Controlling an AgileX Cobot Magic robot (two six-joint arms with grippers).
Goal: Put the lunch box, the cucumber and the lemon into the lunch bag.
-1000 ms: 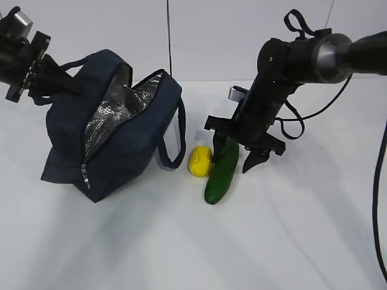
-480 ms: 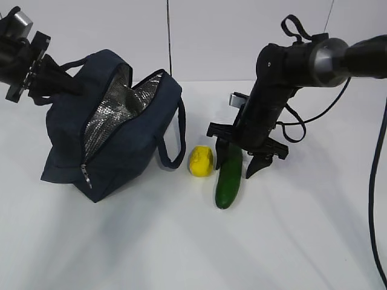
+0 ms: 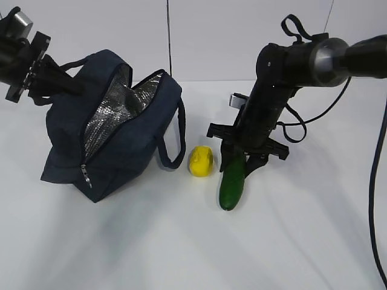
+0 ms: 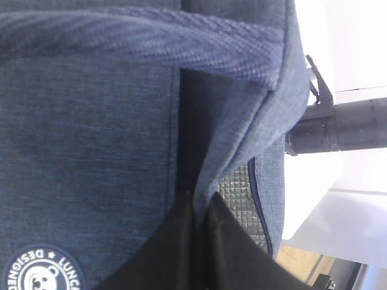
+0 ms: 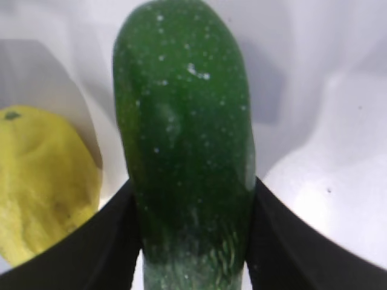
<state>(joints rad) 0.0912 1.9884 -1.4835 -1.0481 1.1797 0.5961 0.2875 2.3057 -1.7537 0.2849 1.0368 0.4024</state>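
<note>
The navy lunch bag [image 3: 121,142] stands tilted at the left, unzipped, with its silver lining showing. My left gripper [image 3: 60,83] is shut on the bag's upper fabric edge by a handle; in the left wrist view the gripper [image 4: 202,211] pinches that fold of the lunch bag [image 4: 91,133]. The cucumber [image 3: 232,184] lies on the table right of the lemon [image 3: 201,161]. My right gripper [image 3: 239,164] is shut on the cucumber's far end. In the right wrist view its gripper [image 5: 190,223] presses both sides of the cucumber [image 5: 181,121], with the lemon [image 5: 42,181] at left. The lunch box is this navy bag.
A loop handle [image 3: 175,145] of the bag hangs toward the lemon. The white table [image 3: 181,241] stretches in front, and a black cable [image 3: 378,199] runs down the right edge.
The right gripper's fingers have closed in on the cucumber, which has swung from a slant to nearly straight toward the front. The left gripper and the bag have not moved.
</note>
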